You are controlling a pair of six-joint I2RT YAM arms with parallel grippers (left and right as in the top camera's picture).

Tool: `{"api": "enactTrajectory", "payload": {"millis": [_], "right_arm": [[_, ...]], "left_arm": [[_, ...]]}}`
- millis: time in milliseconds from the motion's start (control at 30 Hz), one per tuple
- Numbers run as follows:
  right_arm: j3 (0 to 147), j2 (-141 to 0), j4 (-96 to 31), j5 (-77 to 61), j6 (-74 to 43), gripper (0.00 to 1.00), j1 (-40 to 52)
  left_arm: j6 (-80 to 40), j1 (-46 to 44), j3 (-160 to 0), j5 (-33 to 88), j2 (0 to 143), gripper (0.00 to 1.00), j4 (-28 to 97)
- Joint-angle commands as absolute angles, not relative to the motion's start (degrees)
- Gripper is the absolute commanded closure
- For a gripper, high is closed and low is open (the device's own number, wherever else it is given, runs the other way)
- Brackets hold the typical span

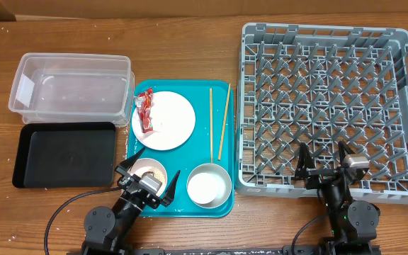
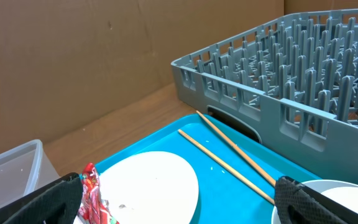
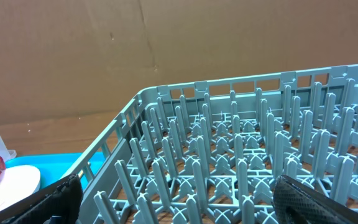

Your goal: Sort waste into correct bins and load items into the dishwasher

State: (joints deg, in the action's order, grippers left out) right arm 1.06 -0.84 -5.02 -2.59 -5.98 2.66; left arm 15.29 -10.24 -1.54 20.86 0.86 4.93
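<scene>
Closest in, my left gripper is hanging wide open over a small bowl on the teal tray, holding nothing. A white bowl is sitting just beside it. Farther back on the tray, a round plate is lying with a red wrapper on its left edge, and two chopsticks are lying beside it. My right gripper is hanging wide open too, holding nothing, over the near side of the grey rack. A clear tub and a black tray are sitting on the table, left of the teal tray.
</scene>
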Motion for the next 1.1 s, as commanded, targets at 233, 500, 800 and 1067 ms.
{"api": "enactTrajectory", "payload": {"millis": [233, 500, 800, 1067], "right_arm": [[0.5, -0.2, -4.5, -2.7, -6.2, 0.0, 2.4], [0.5, -0.2, -4.6, -2.7, -6.2, 0.0, 2.4], [0.5, -0.2, -4.5, -2.7, -6.2, 0.0, 2.4], [0.5, -0.2, -4.5, -2.7, -6.2, 0.0, 2.4]], "left_arm": [[16.1, -10.2, -1.3, 21.5, 0.3, 0.0, 4.9], [16.1, -10.2, -1.3, 21.5, 0.3, 0.0, 4.9], [16.1, -10.2, -1.3, 21.5, 0.3, 0.0, 4.9], [16.1, -10.2, -1.3, 21.5, 0.3, 0.0, 4.9]]}}
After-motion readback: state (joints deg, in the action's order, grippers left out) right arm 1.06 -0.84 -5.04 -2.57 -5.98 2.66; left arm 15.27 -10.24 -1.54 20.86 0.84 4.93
